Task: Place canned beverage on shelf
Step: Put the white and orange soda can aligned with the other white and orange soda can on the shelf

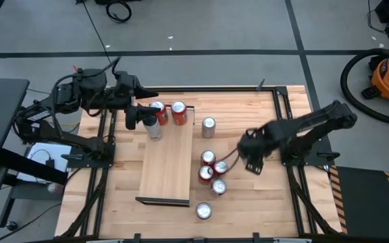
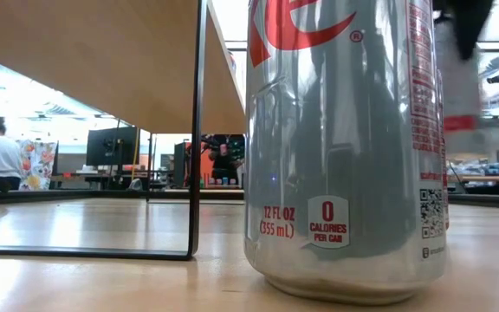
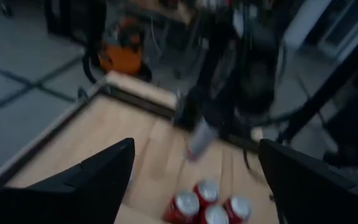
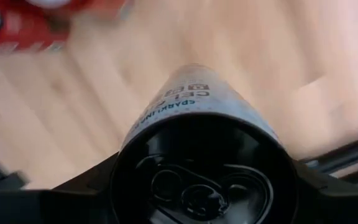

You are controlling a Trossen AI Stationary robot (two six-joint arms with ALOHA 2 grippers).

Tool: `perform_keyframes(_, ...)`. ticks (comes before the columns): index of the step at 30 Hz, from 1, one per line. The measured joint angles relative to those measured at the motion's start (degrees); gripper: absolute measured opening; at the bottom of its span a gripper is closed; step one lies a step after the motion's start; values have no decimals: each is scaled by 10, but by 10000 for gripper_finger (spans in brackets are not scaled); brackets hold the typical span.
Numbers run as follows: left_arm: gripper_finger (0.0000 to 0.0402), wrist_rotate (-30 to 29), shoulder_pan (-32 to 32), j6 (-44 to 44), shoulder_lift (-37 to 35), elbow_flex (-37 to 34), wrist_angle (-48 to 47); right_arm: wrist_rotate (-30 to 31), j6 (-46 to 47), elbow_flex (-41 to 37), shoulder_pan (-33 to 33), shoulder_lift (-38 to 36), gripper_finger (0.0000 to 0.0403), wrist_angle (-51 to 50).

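Right gripper [image 1: 252, 160] clamps a grey can [image 4: 199, 118] over the table's right half.
The can sits between its fingers; the shelf [image 1: 168, 158] lies mid-table; left gripper [image 1: 140, 115] gapes at the shelf's far end.

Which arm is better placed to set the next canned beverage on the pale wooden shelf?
Right. The right gripper is closed around a grey sparkling-drink can, beside the long pale wooden shelf. The left gripper hangs open and empty over the shelf's far end, near two red cans.
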Motion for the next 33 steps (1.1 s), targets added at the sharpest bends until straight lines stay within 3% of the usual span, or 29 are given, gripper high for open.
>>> perform_keyframes(11, 341, 13, -51, 26, 147, 90, -72, 29, -220, 207, -127, 2, 275, 23)
perform_keyframes(25, 341, 27, -62, 52, 255, 92, -30, -7, -359, 361, -115, 73, 275, 97)
perform_keyframes(33, 341, 47, -61, 53, 290, 92, -2, -39, -410, 382, -120, 100, 276, 126)
